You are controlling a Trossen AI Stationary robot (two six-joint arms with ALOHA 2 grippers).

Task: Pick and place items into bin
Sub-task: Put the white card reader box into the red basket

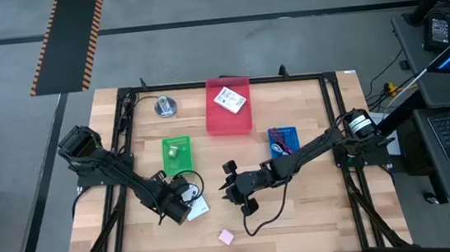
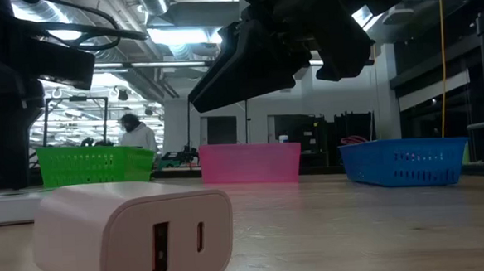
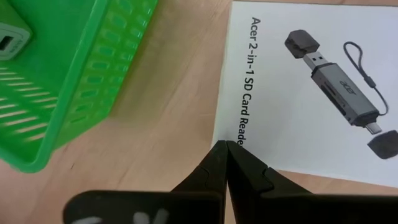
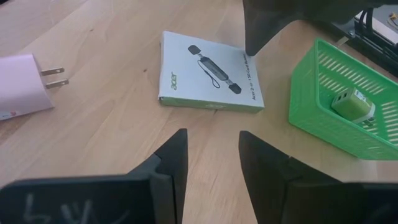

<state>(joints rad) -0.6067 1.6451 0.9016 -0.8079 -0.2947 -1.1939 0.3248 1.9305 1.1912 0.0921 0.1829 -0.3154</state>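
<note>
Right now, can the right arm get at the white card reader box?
Probably yes: the right gripper is open, facing the box across bare wood. But the left gripper, shut, is at its edge and may crowd it.

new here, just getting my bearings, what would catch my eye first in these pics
Three bright bins stand in the high view: a red bin at mid-back holding a white box, a green bin to its left and a blue bin to its right. Near the front, the shut left gripper points at a white card reader box, and a pink charger fills the low view.
</note>
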